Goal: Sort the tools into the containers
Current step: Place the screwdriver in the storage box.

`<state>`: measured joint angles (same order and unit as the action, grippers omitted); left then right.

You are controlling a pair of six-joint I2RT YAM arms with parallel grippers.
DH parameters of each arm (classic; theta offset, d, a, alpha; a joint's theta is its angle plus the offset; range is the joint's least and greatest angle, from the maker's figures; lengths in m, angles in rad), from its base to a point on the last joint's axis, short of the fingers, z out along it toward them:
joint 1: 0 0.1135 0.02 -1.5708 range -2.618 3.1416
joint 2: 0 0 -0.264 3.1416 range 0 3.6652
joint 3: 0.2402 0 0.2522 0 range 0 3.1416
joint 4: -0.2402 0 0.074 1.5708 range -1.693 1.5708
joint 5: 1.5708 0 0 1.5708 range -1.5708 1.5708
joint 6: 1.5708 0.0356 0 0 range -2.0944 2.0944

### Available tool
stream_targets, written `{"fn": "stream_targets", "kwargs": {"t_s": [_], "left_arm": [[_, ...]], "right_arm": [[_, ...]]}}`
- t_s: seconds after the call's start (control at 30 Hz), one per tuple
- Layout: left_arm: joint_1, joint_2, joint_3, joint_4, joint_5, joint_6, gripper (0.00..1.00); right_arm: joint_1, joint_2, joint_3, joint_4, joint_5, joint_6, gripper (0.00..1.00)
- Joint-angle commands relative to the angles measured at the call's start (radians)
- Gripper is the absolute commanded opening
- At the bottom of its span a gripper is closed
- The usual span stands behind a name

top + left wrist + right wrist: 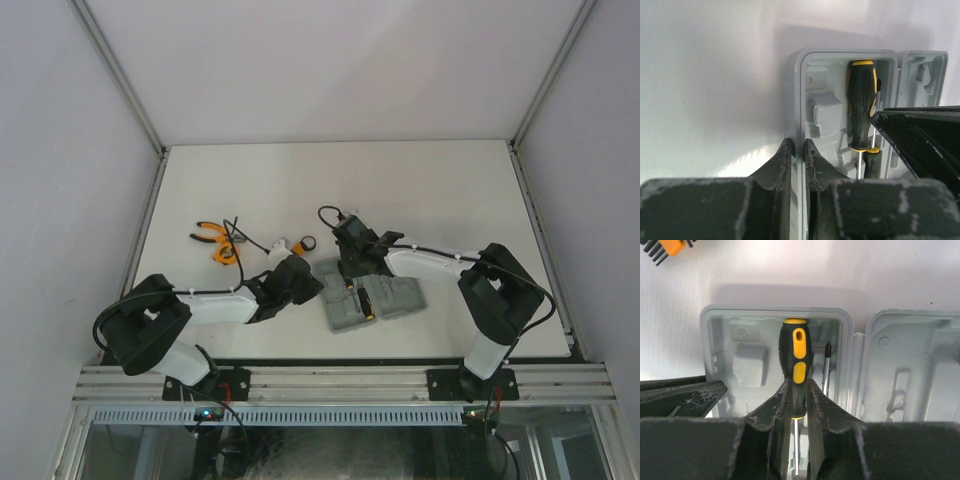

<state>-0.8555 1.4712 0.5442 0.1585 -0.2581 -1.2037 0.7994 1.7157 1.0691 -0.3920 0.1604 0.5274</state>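
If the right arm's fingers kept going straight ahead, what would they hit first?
Probably the screwdriver in the grey case: the fingers are right over its handle.

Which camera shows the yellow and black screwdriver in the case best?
Right wrist view: the screwdriver sits centred and close, its handle beneath the right gripper's fingers. The left wrist view shows the handle side-on inside the grey case. The top view shows it too, but small.

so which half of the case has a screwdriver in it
The left half: the yellow-and-black screwdriver sits in it, a second screwdriver beside that. The right half shows only bare moulded recesses.
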Motion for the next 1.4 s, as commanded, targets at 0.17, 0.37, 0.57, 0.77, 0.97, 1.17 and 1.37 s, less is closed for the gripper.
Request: {"fn": "stream_targets", "kwargs": {"t_s": [0.17,0.37,0.57,0.77,0.97,1.17,1.37], "left_arm": [[-0.012,-0.011,0.006,-0.033,0.032,-0.005,0.0],[-0.013,-0.012,0.007,-0.02,0.032,-0.003,0.0],[-0.012,-0.011,-0.001,0.004,0.037,0.004,0.0],[-0.013,-0.014,-0.007,0.009,0.035,0.004,0.0],[-0.013,-0.015,-0.009,0.012,0.036,0.006,0.0],[-0.012,-0.033,-0.017,0.013,0.021,0.016,0.0],[-0.012,-0.033,-0.018,0.013,0.017,0.018,0.0]], "right_arm": [[0.053,-0.11,-0.022,0.041,0.062,-0.026,0.17],[0.051,-0.132,-0.05,0.019,0.08,-0.004,0.17],[0.042,-0.126,-0.05,0.013,0.05,-0.001,0.17],[0.038,-0.101,-0.05,0.019,0.014,-0.005,0.16],[0.038,-0.085,-0.049,0.02,-0.002,-0.002,0.16],[0.038,-0.066,-0.051,0.008,-0.006,0.007,0.16],[0.04,-0.062,-0.051,-0.008,-0.004,0.015,0.16]]}}
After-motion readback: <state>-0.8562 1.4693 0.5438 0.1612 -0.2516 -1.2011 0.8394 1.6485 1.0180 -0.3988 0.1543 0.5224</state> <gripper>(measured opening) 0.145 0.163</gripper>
